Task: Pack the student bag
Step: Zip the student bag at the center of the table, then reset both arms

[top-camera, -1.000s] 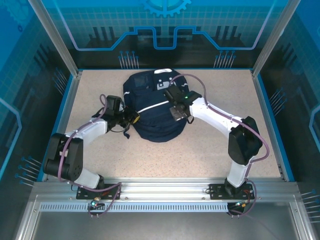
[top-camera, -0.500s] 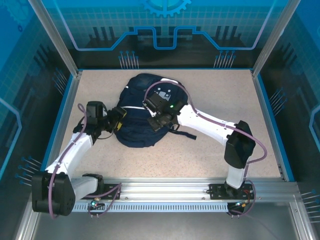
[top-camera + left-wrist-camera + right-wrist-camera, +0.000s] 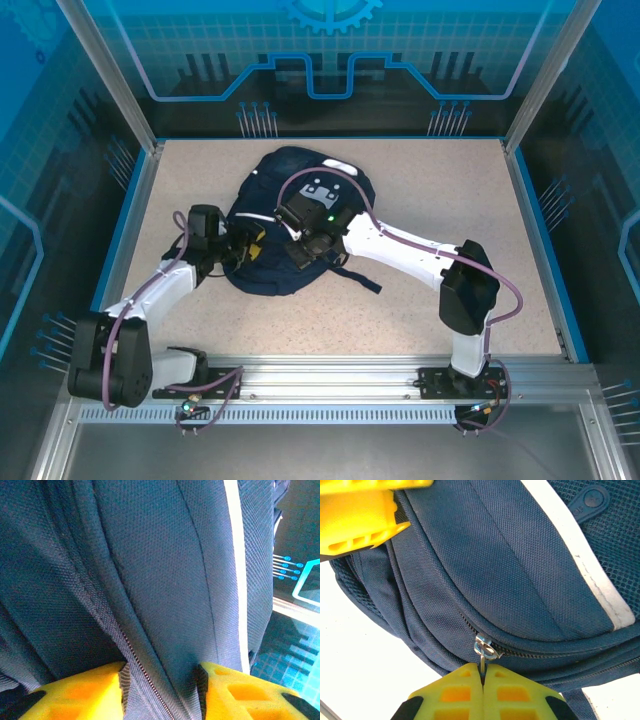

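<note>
Navy-blue fabric backpack flat mid-table; right gripper clamped on its metal zipper pull, zip track running toward left gripper, which is closing around a fabric fold.

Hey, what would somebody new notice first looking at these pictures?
A large navy-blue fabric backpack with a thin white stripe lies in the middle of the speckled table, both arms reaching onto it. The right gripper is shut on a small metal zipper pull at the bag's seam, while the left gripper is closing around a fold of fabric beside a zipper line.
</note>
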You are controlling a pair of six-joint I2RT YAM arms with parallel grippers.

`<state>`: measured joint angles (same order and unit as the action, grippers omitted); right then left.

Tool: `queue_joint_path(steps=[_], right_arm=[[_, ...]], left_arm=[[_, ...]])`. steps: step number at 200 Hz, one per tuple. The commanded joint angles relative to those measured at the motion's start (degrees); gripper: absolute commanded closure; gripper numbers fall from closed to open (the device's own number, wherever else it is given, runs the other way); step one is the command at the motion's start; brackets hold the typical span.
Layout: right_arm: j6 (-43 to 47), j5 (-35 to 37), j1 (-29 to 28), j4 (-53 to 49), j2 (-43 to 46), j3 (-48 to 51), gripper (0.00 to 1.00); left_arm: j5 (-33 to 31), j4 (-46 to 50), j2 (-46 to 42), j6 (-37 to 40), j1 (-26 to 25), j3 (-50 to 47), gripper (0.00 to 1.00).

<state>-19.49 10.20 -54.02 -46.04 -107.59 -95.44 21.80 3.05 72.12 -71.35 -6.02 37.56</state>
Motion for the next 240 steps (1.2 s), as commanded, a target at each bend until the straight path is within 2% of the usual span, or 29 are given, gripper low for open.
queue_joint_path(steps=[1,38,82,109,142,153,162,167,174,187,202,224,231,240], right_arm=[[-0.2,0.2,-1.6,-0.1,0.3,-2.1,1.00],[0.5,8.2,0.8,-1.5,3.2,2.3,1.00],[4.5,10.2,8.7,0.5,7.8,10.0,1.00],[4.7,11.7,12.2,-0.5,5.0,6.8,1.00],[1.8,11.9,12.9,-3.0,0.9,0.1,1.00],[0.7,11.3,13.1,-3.5,1.4,-0.4,0.96],[-0.5,9.2,13.8,-4.4,2.7,-0.7,0.89],[-1.4,8.1,14.2,-4.5,3.7,-0.5,0.83],[-2.1,6.9,14.6,-3.8,5.7,0.7,0.72],[-2.6,6.2,15.2,-1.0,10.9,4.4,0.50],[-2.7,8.0,16.6,1.7,16.6,8.6,0.34],[-2.0,18.0,19.5,4.4,23.2,14.3,0.05],[-1.4,20.6,20.8,5.4,24.9,16.0,0.01],[-0.3,22.8,22.8,6.6,27.1,18.0,0.00]], left_arm=[[0.4,-2.5,2.1,0.0,-0.8,2.0,0.71],[-3.3,3.0,2.2,4.6,-0.7,2.6,1.00],[-3.0,5.7,1.7,8.4,0.1,2.2,1.00],[-2.1,6.9,2.1,10.7,0.2,2.9,1.00],[-0.2,8.0,2.6,13.3,0.1,4.7,1.00],[0.1,9.7,2.2,14.6,0.2,5.9,0.87],[-0.4,12.1,1.5,15.9,0.2,7.4,0.65],[-0.7,13.2,1.1,16.7,0.2,8.2,0.55],[-1.8,15.4,0.1,18.1,0.3,9.4,0.46],[-4.4,19.9,-1.6,21.0,0.6,11.9,0.35],[-9.7,24.9,-3.6,25.0,1.2,14.8,0.24],[-21.4,30.0,-6.9,31.1,1.7,17.4,0.04],[-25.3,30.3,-7.9,33.0,1.8,17.4,0.01],[-30.5,29.7,-9.4,35.3,1.9,16.8,0.01]])
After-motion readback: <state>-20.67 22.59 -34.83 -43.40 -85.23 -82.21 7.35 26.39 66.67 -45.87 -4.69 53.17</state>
